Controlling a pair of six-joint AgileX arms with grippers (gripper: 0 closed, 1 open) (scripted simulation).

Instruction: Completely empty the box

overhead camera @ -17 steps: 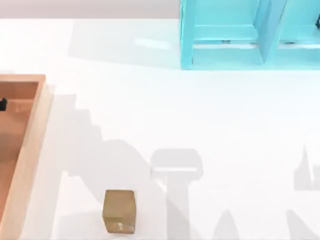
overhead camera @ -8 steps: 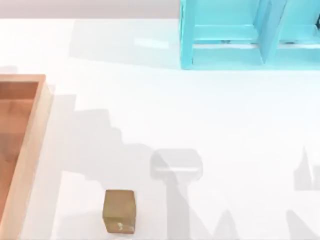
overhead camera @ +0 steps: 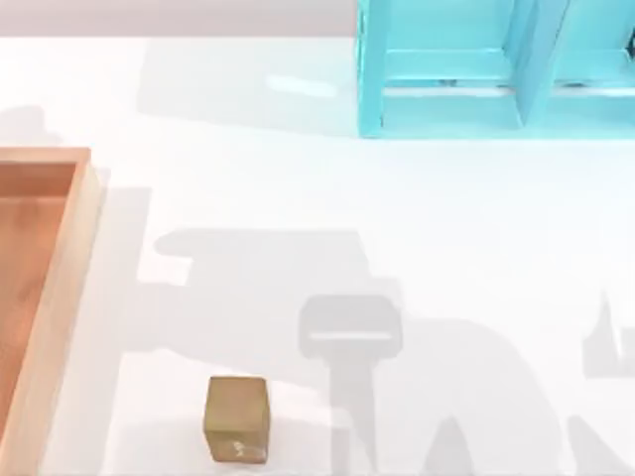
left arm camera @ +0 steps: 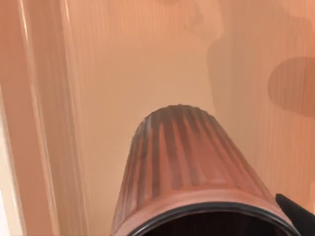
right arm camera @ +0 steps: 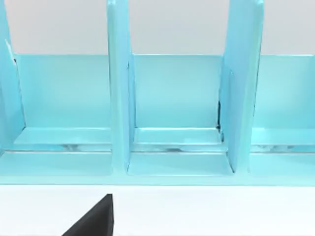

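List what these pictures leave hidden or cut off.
- Box: the top view's left edge cuts off most of it.
- Ribbed cup: the left wrist view's lower edge cuts its rim; what holds it is hidden.
- Shelf: cut by the top view's upper and right edges.

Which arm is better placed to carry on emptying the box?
Left. Its wrist view looks down on a ribbed brown cup over the box floor, at the table's left. The right wrist view faces the blue shelf unit, away from the box.
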